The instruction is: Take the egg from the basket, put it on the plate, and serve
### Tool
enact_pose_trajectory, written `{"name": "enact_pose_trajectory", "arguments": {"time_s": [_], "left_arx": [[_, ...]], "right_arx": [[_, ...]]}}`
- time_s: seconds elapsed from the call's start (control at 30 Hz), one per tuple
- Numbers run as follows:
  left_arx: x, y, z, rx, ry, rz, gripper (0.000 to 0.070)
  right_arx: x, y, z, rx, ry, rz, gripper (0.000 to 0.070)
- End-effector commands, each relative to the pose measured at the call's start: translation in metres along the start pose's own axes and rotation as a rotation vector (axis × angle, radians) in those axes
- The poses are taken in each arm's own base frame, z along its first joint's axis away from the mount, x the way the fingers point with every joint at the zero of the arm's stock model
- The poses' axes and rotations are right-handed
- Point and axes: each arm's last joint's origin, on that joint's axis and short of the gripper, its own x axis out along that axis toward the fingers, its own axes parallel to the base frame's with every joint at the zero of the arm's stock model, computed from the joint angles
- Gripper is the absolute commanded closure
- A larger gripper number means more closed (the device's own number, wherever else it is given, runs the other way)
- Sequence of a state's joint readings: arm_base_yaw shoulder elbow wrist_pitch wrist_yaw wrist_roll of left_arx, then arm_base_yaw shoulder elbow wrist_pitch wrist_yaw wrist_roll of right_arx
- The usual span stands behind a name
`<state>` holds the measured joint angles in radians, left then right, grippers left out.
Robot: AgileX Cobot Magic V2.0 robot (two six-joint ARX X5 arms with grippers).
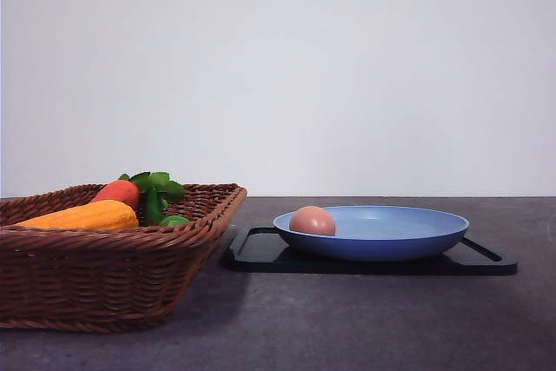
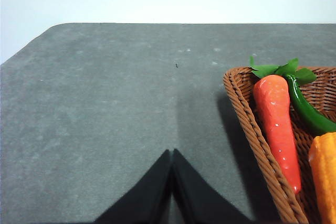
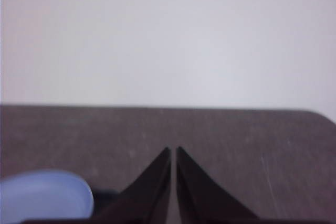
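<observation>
here, in the front view, the small pinkish-brown oval egg point(image 1: 312, 221) lies in the large round light blue plate point(image 1: 408, 241) at its nine o'clock side, the plate resting on a flat black rectangular tray point(image 1: 261, 254). the woven brown wicker basket point(image 1: 104, 280) stands just beside the tray at nine o'clock, holding vegetables, on the dark grey worktop point(image 1: 365, 323).

in the left wrist view, the left pincer point(image 2: 172, 153) has its tips pressed together above bare worktop, the basket near.

in the right wrist view, the right pincer point(image 3: 173, 150) has its tips together too, holding nothing; the plate's rim shows blurred.
</observation>
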<state>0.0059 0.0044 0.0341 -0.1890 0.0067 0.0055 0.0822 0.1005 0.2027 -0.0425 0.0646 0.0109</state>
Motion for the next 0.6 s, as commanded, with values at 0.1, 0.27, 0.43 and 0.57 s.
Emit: {"name": "enact_pose_trajectory", "arguments": {"time_s": [0.1,0.27,0.43,0.57], "left_arx": [[0.002,0.0,-0.008,0.001,0.033,-0.003,0.07],[0.002,0.0,-0.008,0.001,0.033,-0.003,0.07],[0.002,0.0,-0.008,0.001,0.033,-0.003,0.07],[0.002,0.0,-0.008,0.001,0.033,-0.003,0.07]], "right_arx": [[0.002,-0.001,-0.028,-0.004,0.054,0.063,0.07],[0.002,0.0,-0.05,0.016,0.083,0.106,0.07],[0.002,0.001,-0.063,0.061,0.148,0.126,0.07],[0.001,0.001,-0.064,0.071,0.164,0.121,0.07]]}}
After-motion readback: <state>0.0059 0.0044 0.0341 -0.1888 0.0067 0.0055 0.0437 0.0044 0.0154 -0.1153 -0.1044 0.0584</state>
